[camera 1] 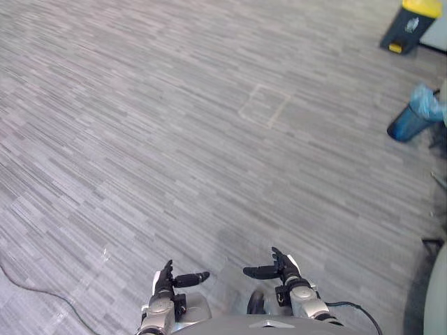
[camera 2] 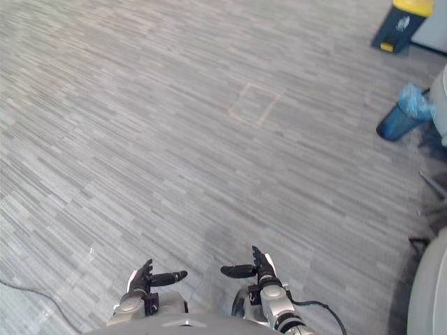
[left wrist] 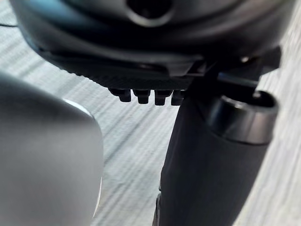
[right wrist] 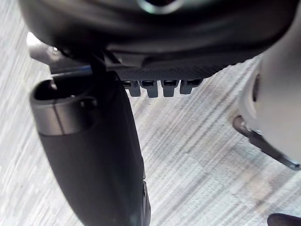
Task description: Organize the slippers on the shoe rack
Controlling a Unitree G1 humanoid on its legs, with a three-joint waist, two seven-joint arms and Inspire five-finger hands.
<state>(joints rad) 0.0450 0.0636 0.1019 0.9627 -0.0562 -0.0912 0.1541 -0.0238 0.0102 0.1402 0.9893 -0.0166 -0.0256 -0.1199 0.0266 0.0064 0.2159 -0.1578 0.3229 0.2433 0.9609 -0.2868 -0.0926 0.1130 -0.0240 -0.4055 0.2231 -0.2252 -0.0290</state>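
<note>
Hands low, near side of taped square on grey floor. We note L hand and R hand spread, empty, thumbs pointing inward. Eye views give blue bin and yellow-lid bin, right of square. Wrist views give straight fingertips close up.

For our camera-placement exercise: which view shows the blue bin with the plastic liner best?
The right eye view: the blue bin stands whole at the right, clear of the frame edge. The left eye view shows it too, but close against the right edge. Both wrist views look down at the grey floor instead.
</note>
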